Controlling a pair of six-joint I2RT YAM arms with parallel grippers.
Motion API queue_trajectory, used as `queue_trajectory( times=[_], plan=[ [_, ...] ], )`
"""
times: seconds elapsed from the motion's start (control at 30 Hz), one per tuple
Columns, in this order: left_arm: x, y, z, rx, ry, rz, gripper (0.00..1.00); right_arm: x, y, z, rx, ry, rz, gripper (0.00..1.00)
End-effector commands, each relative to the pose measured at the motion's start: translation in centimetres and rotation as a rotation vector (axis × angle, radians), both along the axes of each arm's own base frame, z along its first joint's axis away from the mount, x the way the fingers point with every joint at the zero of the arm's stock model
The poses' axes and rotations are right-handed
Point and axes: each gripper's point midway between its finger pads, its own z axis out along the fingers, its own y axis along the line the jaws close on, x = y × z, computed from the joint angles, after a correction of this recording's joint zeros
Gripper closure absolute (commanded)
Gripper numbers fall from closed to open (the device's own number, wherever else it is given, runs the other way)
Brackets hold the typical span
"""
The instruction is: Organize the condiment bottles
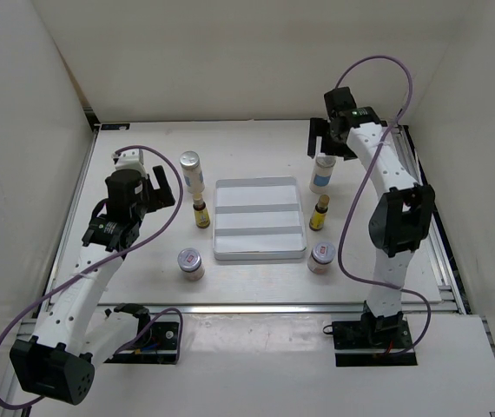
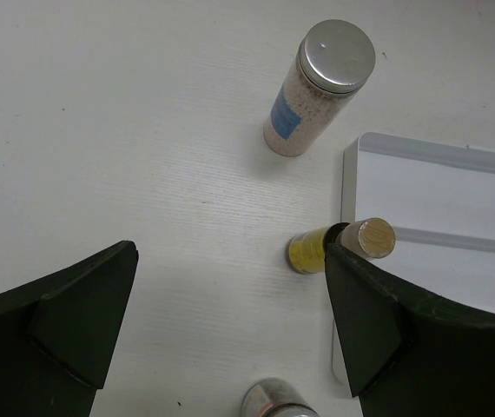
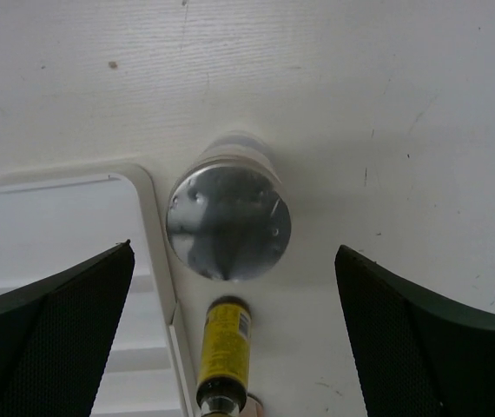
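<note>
Six condiment bottles stand beside a flat white ridged tray (image 1: pixel 259 219). On its left are a tall white bottle (image 1: pixel 192 171), a thin amber bottle (image 1: pixel 201 214) and a squat jar (image 1: pixel 190 262). On its right are a tall white bottle (image 1: pixel 322 172), an amber bottle (image 1: pixel 319 213) and a jar (image 1: pixel 321 257). My left gripper (image 1: pixel 159 188) is open and empty, left of the amber bottle (image 2: pixel 339 245), with the tall bottle (image 2: pixel 317 91) ahead. My right gripper (image 1: pixel 330 146) is open and empty above the right tall bottle's silver cap (image 3: pixel 228 221); the amber bottle (image 3: pixel 224 352) is below it.
The tray's corner shows in the left wrist view (image 2: pixel 438 200) and its edge in the right wrist view (image 3: pixel 65 252). The left jar's lid (image 2: pixel 278 401) peeks in at the bottom edge. White walls enclose the table on three sides.
</note>
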Motion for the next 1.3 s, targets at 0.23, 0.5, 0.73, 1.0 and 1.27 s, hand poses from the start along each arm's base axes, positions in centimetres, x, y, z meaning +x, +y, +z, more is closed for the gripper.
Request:
queue_trajectory(
  times=[0.23,0.5,0.73,1.0,1.27],
  plan=[
    [0.1,0.4,0.9,0.008,-0.021,0.024,0.01,1.6,0.3,-3.5,0.053,0.063,-0.008,0.18],
    [0.1,0.4,0.9,0.008,-0.021,0.024,0.01,2.0,0.6,-3.6,0.063,0.056,-0.003,0.41],
    [0.1,0.4,0.9,0.008,-0.021,0.024,0.01,1.9,-0.6,0.3,0.026,-0.042,-0.028,0.80],
    [0.1,0.4,0.9,0.008,-0.021,0.024,0.01,1.5,0.4,10.5,0.051,-0.283,0.030,1.00],
    [0.1,0.4,0.9,0.008,-0.021,0.024,0.01,-1.6,8.1,13.8,0.109,-0.342,0.266,1.00]
  ],
)
